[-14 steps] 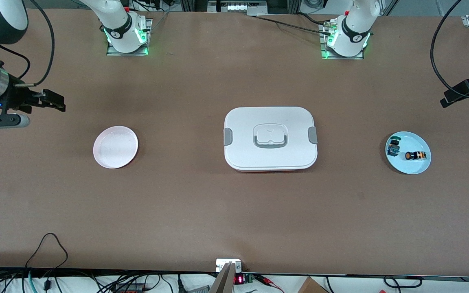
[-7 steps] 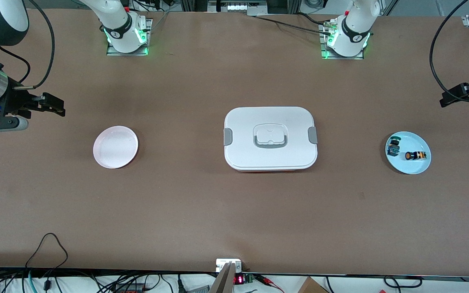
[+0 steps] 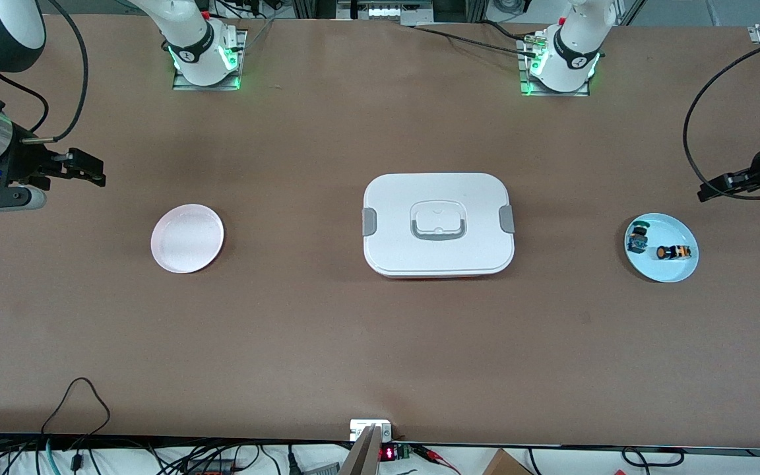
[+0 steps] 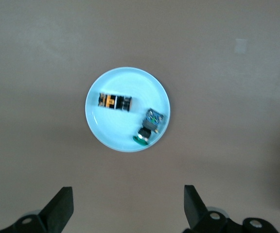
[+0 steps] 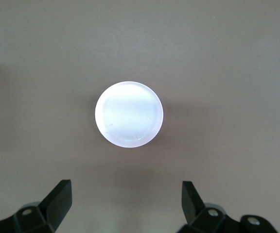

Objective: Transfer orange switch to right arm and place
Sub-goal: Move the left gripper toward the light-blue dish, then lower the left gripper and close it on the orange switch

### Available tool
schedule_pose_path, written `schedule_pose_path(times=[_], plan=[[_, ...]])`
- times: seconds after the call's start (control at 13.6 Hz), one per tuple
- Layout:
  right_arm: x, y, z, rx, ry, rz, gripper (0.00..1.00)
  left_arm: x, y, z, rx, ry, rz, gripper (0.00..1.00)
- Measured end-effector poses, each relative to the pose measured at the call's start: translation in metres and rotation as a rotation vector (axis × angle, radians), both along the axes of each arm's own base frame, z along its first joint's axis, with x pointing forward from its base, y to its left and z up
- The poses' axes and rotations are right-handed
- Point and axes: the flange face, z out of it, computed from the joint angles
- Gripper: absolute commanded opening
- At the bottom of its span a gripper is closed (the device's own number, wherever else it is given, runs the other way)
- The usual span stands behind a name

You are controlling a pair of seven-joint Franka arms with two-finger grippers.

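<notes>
The orange switch (image 3: pixel 673 252) lies on its side on a light blue plate (image 3: pixel 667 270) at the left arm's end of the table. In the left wrist view the switch (image 4: pixel 114 102) lies on the plate (image 4: pixel 123 136) beside a green-and-blue part (image 4: pixel 148 127). My left gripper (image 3: pixel 706 191) hangs open and empty over the table beside that plate; its fingers are wide apart in its wrist view (image 4: pixel 129 204). My right gripper (image 3: pixel 97 173) is open and empty over the table near a pink plate (image 3: pixel 187 238), which its wrist view (image 5: pixel 126 201) also shows.
A white lidded container (image 3: pixel 438 224) with grey latches sits at the table's middle. The green-and-blue part (image 3: pixel 637 239) shares the blue plate. The pink plate (image 5: pixel 129 114) holds nothing. Cables lie along the table edge nearest the camera.
My left gripper has moved in from the table's end toward the blue plate. The right arm has barely shifted. The switch has not moved.
</notes>
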Motion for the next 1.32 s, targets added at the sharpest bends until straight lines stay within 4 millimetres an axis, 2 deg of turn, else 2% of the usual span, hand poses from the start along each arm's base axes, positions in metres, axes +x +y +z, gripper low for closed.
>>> schedule_pose_path(times=[0.15,0.29,0.59,0.66,0.81,1.1,1.32], plan=[[0.000,0.004,0.000,0.000,0.000,0.007,1.00,-0.002,0.027,-0.044,-0.018,-0.005,-0.034,1.00],[0.000,0.005,0.000,0.000,0.000,0.009,1.00,0.002,0.043,-0.082,-0.040,-0.006,-0.059,1.00],[0.000,0.006,0.000,0.000,0.001,0.010,1.00,0.013,0.052,-0.157,-0.076,-0.013,-0.064,1.00],[0.000,0.005,0.000,0.000,0.001,0.010,1.00,0.014,0.053,-0.171,-0.084,-0.011,-0.063,1.00],[0.000,0.006,0.000,0.000,0.001,0.010,1.00,0.019,0.056,-0.184,-0.071,-0.004,-0.085,1.00],[0.000,0.007,0.000,0.001,0.000,0.012,1.00,0.028,0.066,-0.194,-0.034,0.010,-0.124,1.00],[0.000,0.007,0.000,0.001,0.000,0.012,1.00,0.028,0.069,-0.215,-0.025,0.010,-0.142,1.00]])
